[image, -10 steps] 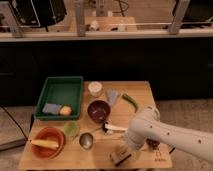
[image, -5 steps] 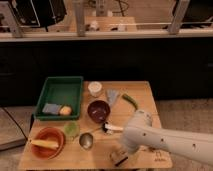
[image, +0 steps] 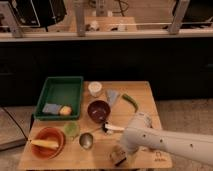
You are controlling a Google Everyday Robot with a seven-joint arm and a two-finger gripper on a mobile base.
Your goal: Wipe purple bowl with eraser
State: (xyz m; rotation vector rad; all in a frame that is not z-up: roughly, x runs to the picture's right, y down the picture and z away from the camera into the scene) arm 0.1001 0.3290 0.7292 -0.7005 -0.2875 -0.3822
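Shifted: the arm [image: 160,142] has slid a little to the left along the table's front edge since a second ago; the things on the table lie as they did.
Gripper: the gripper [image: 119,156] is low over the front edge of the wooden table [image: 145,92], right of the metal cup [image: 86,140].
Gripper state: I cannot tell whether it is spread or pressed together; it shows only as a dark and tan blur under the arm's end.
Eraser: a small tan block [image: 116,151] right at the gripper; whether it is being pinched cannot be made out.
Purple bowl: the purple bowl [image: 99,110] stands near the table's middle, well apart from the gripper, nothing touching it.
Brush: a white-handled brush [image: 114,128] lies between bowl and arm, its far end hidden by the arm.
Tray: the green tray [image: 60,85] holds a blue-grey sponge [image: 51,108] and a small orange-yellow lump [image: 65,111] too blurred to name.
Orange bowl: the orange bowl [image: 47,149] at front left holds something yellow.
Cut off: the arm runs out of the picture at lower right.
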